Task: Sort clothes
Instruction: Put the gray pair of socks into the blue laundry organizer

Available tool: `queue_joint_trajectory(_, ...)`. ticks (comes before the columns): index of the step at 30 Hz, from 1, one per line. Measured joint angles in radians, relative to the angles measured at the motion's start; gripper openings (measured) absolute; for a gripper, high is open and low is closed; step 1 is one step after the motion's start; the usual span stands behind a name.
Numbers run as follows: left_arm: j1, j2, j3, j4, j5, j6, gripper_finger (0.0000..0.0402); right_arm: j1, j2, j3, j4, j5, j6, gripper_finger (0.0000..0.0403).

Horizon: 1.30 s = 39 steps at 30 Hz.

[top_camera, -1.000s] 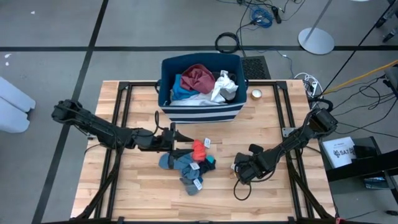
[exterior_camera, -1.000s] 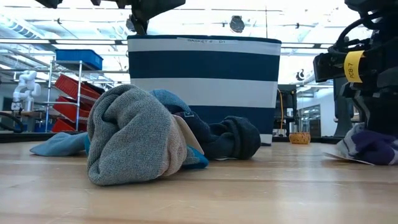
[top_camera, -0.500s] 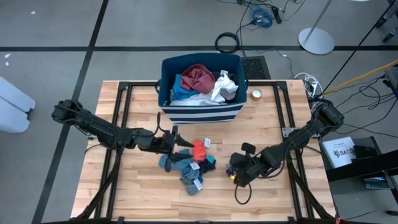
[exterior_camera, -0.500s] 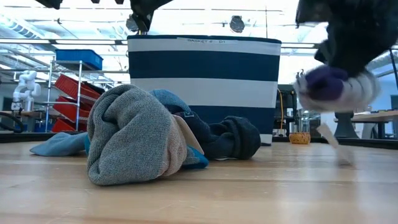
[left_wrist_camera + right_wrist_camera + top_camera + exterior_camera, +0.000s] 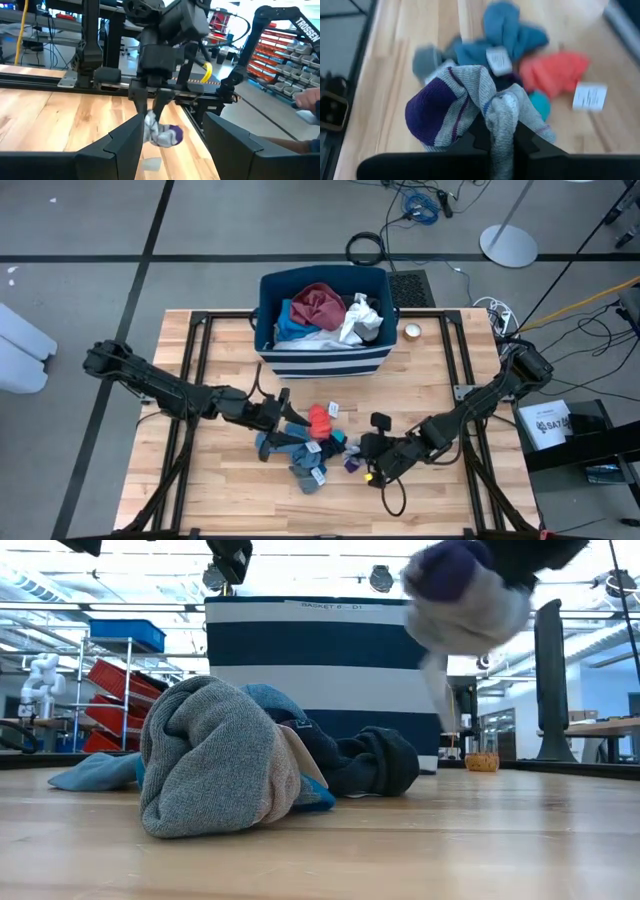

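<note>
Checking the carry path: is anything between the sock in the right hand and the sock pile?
Nothing visible. The right hand holds the grey and purple sock clear above the table, close beside the sock pile; only bare wood lies between.

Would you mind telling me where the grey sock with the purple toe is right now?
The grey sock with the purple toe hangs off the table in the right gripper, just right of the sock pile in the high view.

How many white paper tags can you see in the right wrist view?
3: one tag lies on the blue sock, another tag beside the orange sock, and a partly hidden one on the grey sock behind the held sock. The held sock may hide more.
</note>
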Motion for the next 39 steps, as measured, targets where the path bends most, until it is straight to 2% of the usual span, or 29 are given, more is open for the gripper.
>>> queue_joint_trajectory(5, -0.002, 0.01, 0.0, 0.006, 0.017, 0.072, 0.0212, 0.0, 0.0, 0.0, 0.151, 0.065, -0.108, 0.0017)
queue_joint_trajectory(10, -0.031, 0.073, 0.0, 0.027, 0.021, 0.228, 0.0212, 0.0, 0.0, 0.0, 0.3, 0.063, -0.184, 0.0017)
queue_joint_trajectory(18, -0.048, 0.165, 0.068, 0.082, 0.02, 0.416, 0.0212, 0.0, -0.001, 0.0, 0.368, 0.06, -0.182, 0.0017)
queue_joint_trajectory(39, -0.071, 0.31, 0.205, 0.079, 0.02, 0.487, 0.0212, -0.003, -0.002, 0.0, 0.513, 0.056, -0.142, 0.0017)
